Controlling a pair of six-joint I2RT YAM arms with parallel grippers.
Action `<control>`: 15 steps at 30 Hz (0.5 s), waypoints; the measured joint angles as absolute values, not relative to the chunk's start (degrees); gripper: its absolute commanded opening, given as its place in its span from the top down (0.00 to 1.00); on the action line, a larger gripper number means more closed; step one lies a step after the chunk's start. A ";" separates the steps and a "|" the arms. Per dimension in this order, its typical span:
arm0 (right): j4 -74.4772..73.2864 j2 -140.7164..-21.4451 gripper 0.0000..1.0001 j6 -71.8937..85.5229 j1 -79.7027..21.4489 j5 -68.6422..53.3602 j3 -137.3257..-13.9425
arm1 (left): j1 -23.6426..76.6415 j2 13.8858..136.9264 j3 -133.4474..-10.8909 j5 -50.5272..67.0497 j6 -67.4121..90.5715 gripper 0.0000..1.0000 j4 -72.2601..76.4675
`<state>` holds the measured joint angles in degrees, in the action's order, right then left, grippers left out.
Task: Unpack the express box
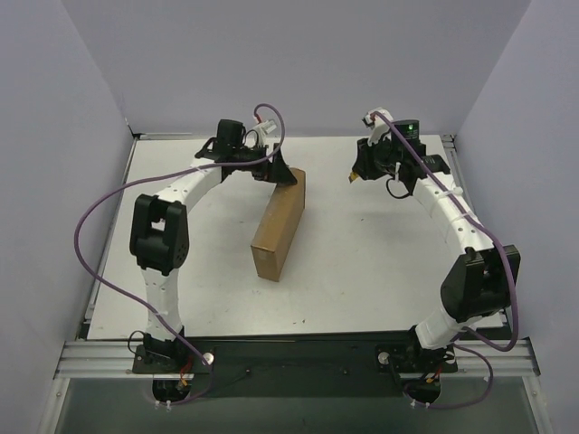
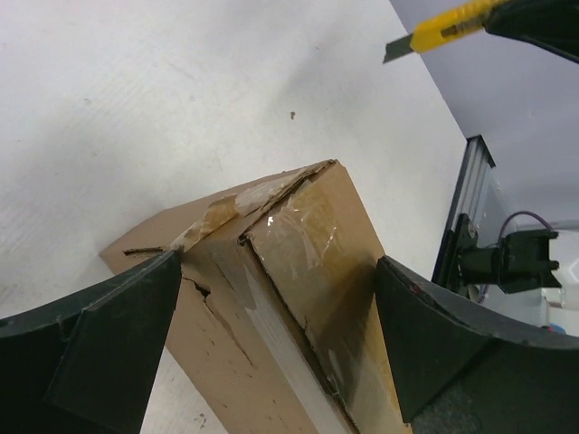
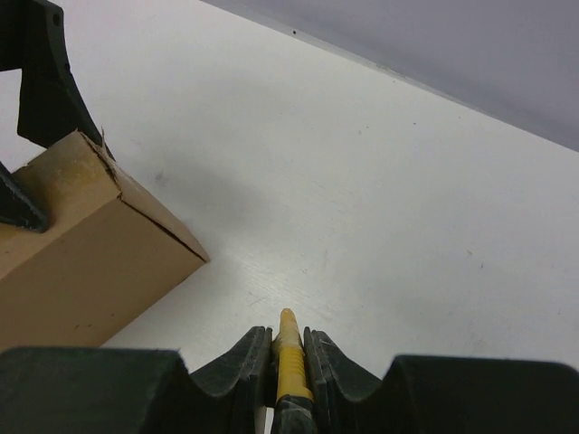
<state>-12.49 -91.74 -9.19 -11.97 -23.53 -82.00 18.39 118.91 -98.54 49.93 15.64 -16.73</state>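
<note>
Black left fingers (image 2: 118, 348) fill the lower corners of the left wrist view, spread wide with the far end of the cardboard box (image 2: 308, 271) between them. Each finger is beside one broad side of the box, but they do not clamp it. That end is creased, torn at one corner and covered with clear tape. From above, the box stands on one long narrow side near the middle of the white table (image 1: 362, 262), a little left of centre. Its near end points towards the arm bases and its far end, angled slightly right, is the one between the left fingers. The right fingers (image 3: 339, 369) are closed on the yellow handle of a knife (image 3: 289, 357). It is held over bare table to the right of the box, well apart from it, with its grey tip pointing towards the box's far end.
</note>
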 measured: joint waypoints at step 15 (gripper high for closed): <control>-14.28 -90.94 1.00 -11.00 -27.35 -17.91 -88.86 | 21.41 122.43 -95.24 71.90 11.35 0.11 -18.13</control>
<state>-14.28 -90.94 -11.00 -27.35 -17.91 -88.86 21.41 122.43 -95.24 71.90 11.35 -18.13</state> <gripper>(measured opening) 0.187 0.900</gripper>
